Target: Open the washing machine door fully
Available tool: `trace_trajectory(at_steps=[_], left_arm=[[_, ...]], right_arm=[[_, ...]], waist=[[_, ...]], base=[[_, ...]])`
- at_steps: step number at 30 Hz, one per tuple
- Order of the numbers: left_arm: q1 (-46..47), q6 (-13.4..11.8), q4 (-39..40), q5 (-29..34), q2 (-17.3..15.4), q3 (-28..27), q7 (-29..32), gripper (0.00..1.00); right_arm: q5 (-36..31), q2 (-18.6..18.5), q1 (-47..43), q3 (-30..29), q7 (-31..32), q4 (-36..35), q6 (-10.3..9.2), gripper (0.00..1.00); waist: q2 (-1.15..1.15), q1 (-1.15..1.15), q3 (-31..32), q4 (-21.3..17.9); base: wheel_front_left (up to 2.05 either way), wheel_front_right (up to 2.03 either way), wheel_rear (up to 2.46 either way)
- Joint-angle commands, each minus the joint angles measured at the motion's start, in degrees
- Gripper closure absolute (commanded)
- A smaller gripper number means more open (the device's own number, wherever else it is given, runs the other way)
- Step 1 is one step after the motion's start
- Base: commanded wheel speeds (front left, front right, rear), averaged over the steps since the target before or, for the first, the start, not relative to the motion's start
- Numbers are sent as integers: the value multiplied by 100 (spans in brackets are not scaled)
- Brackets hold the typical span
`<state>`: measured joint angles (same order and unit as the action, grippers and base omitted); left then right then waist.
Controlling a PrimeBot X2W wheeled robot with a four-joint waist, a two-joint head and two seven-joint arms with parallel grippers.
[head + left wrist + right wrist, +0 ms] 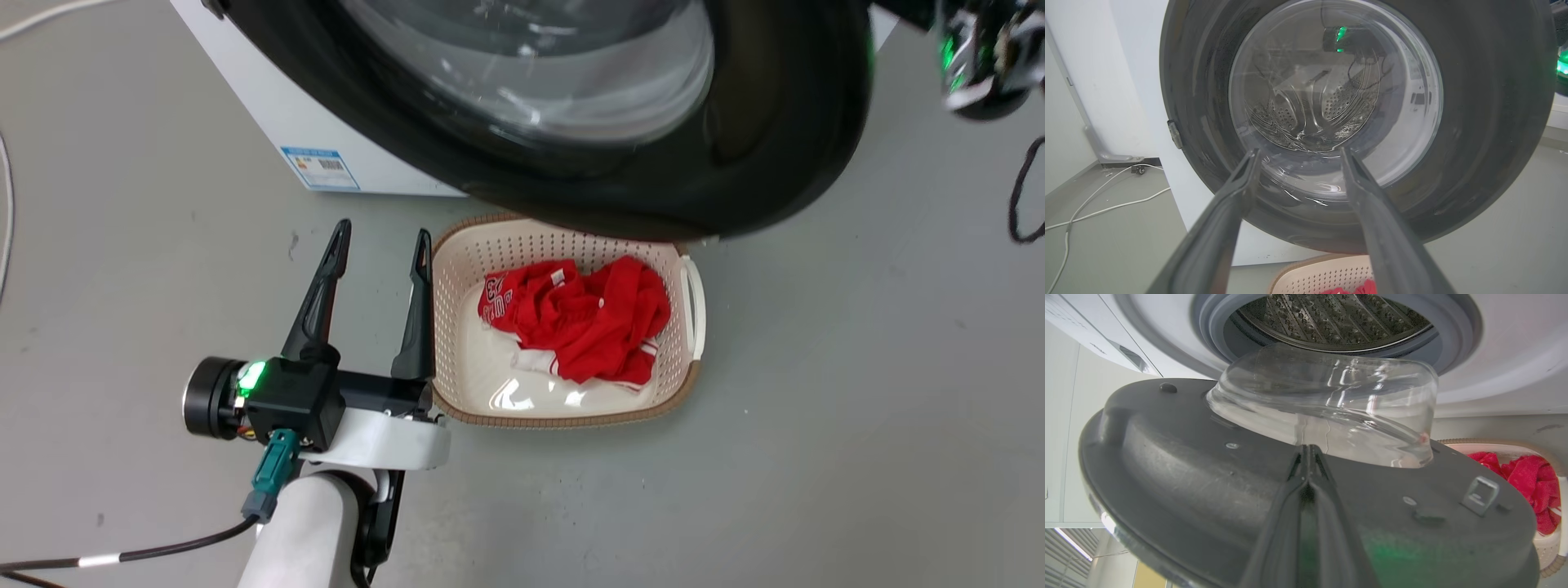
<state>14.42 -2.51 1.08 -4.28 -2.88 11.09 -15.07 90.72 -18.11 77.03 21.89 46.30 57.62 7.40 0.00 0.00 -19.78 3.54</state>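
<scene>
The left gripper [383, 231] has its jaws spread wide and holds nothing. Ahead of their tips hangs the washing machine door [784, 122], with its glass centre straight beyond the gap between them. A basket [457, 269] of red clothes [588, 318] sits just beside the jaw on the robot's right. The right gripper [1309, 451] has its jaws pressed together with nothing between them. Their tips are at the door's dark inner face, just short of the bulging glass; I cannot tell if they touch it. Beyond those tips the door stands swung away from the washing machine [269, 106], and the steel drum [1331, 318] lies open behind it.
</scene>
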Motion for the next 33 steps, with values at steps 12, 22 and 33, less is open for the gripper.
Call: trace_trajectory(at_steps=[12,22,33], left_arm=[[-616,111,-188,62,1,-293,-15,0],[-940,136,-218,77,2,-400,-15,0],[-1066,116,-234,53,1,-419,-15,0]], right_arm=[[273,259,-1536,221,738,-1155,16,100],[545,507,-2579,337,988,-2198,15,100],[636,693,-3311,519,904,-3053,15,100]], waist=[[0,0,927,-60],[0,0,1295,-31],[0,0,1466,-37]], base=[[0,0,0],[0,0,0],[0,0,0]])
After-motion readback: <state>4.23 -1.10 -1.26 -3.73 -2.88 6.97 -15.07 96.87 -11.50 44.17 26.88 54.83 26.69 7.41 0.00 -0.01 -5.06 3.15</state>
